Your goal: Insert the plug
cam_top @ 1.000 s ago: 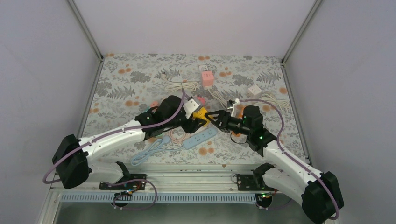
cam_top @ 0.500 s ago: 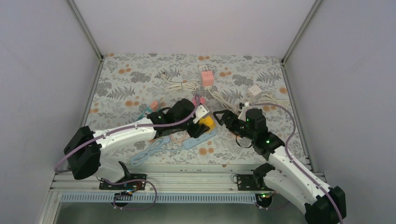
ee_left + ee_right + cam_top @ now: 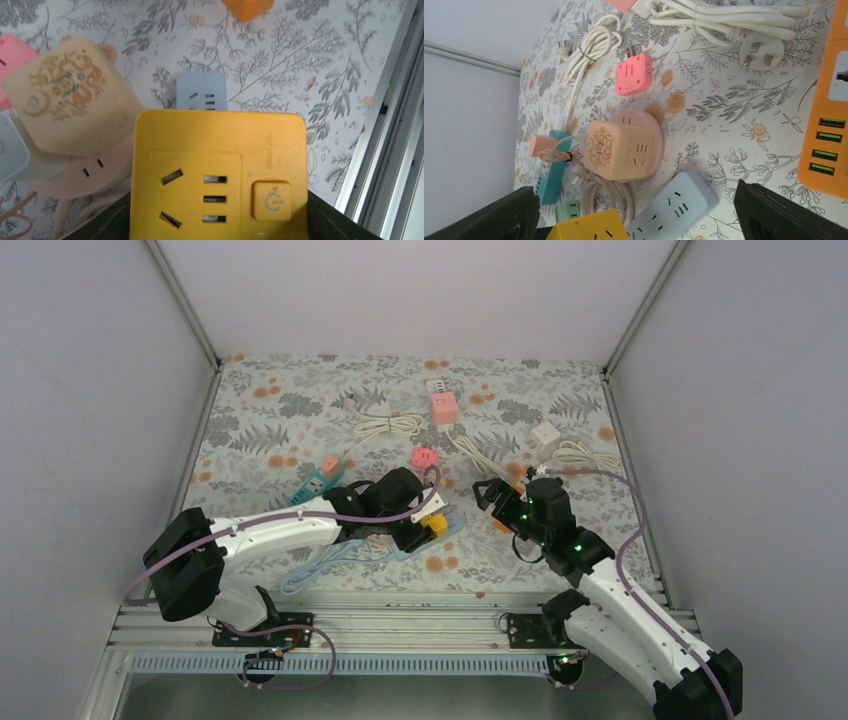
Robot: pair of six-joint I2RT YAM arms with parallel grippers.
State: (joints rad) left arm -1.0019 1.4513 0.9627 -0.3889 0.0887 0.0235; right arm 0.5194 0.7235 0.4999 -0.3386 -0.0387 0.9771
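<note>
power sign on yellow socket (image 3: 218,175), print seemingly illegible

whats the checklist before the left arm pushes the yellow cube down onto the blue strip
1. The left gripper grips the yellow cube: ok.
2. The right gripper is open and holds nothing: ok.
3. The blue power strip lies below the cube, socket face up: ok.
4. The cube's prongs line up with a strip socket: cannot tell, its underside is hidden.
5. The strip is braced against sliding: not ok, the right gripper stands apart from it.
</note>
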